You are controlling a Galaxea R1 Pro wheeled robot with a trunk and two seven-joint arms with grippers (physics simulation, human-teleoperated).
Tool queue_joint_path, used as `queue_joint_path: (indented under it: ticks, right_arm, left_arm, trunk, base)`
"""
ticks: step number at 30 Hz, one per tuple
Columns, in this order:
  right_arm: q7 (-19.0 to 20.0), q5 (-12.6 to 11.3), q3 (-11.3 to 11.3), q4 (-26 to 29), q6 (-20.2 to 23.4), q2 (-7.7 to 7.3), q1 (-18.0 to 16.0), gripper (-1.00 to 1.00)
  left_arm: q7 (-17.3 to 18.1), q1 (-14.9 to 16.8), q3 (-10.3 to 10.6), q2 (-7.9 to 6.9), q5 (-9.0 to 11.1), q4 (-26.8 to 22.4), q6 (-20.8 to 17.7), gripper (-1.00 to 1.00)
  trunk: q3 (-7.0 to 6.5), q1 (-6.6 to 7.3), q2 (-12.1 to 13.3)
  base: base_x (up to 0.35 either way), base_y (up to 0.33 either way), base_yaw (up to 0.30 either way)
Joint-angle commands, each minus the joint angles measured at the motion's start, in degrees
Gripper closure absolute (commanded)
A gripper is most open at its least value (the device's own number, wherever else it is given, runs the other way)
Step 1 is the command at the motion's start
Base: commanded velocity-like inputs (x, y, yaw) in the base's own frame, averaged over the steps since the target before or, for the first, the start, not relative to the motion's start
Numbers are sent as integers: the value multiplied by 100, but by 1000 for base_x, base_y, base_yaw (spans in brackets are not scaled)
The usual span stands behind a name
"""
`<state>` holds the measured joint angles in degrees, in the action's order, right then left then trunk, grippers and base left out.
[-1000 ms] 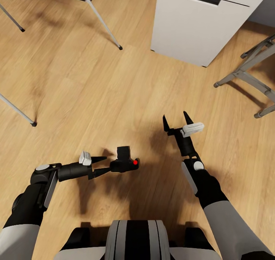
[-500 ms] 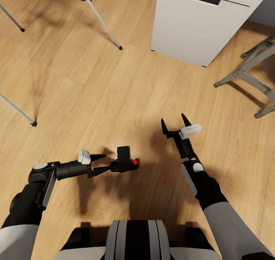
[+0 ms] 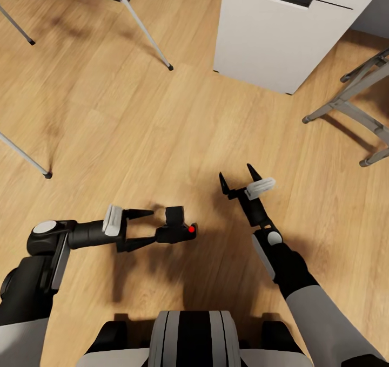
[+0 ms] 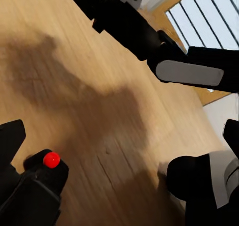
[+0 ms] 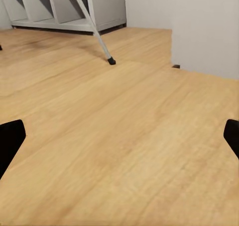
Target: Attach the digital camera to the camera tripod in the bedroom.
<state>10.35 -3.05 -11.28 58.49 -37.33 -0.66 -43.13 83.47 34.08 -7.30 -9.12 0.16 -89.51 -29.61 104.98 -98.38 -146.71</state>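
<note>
Down low, the left gripper (image 3: 145, 228) has the digital camera (image 3: 174, 228) at its fingertips, the lower finger running right up to the camera body, the upper finger angled off above it. Whether the jaws are truly clamped on it, I cannot tell from here; the left wrist view only puts the camera's red dot (image 4: 51, 159) close against one dark fingertip. My read: the grasp needs settling first, both fingers squarely on the boxy sides, clear of the stubby lens, before any lift. A one-sided pinch could let it twist or skid.

Across from it, the right gripper (image 3: 238, 179) hangs with jaws spread wide and nothing between them, free to steady the stand later.

Beyond both sets of jaws lies bare light wood plank floor (image 3: 162, 135), smooth, with soft shadows under the arms. Further out, well ahead of the left jaws, thin silver legs of the camera tripod (image 3: 146, 32) end in black feet; its head is out of sight, so the robot must look up before mounting. Ahead of the right jaws stands a white cabinet (image 3: 281, 32), with a grey stool (image 3: 356, 97) off beside it.
</note>
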Motion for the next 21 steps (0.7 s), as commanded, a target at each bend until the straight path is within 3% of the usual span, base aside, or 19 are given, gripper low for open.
queue_joint_path:
  ticks: [1,11,18,19,21]
  right_arm:
    - [19,-34,-41,-3,-13,-4,-3,-100]
    - [19,-33,-224,-72,-11,-4,-3,-100]
    - [18,-32,-265,-199,-11,-4,-3,-100]
    - [19,-32,-267,-220,-11,-4,-3,-100]
    - [19,-34,-268,-237,-11,-4,-3,-100]
  left_arm:
    - [85,2,-1,-16,1,-66,-61,-100]
    - [123,2,0,-158,-15,-142,113,-100]
    - [51,2,3,-173,-59,-99,1595,-100]
    - [13,2,2,-179,-70,-95,1955,-100]
    - [6,2,-3,-221,-75,-84,2131,-100]
  trunk:
    - [2,1,-1]
    - [2,1,-1]
    - [2,1,-1]
    - [2,1,-1]
    - [2,1,-1]
  base:
    - [0,0,0]
    - [0,0,0]
    - [0,0,0]
    - [0,0,0]
    - [0,0,0]
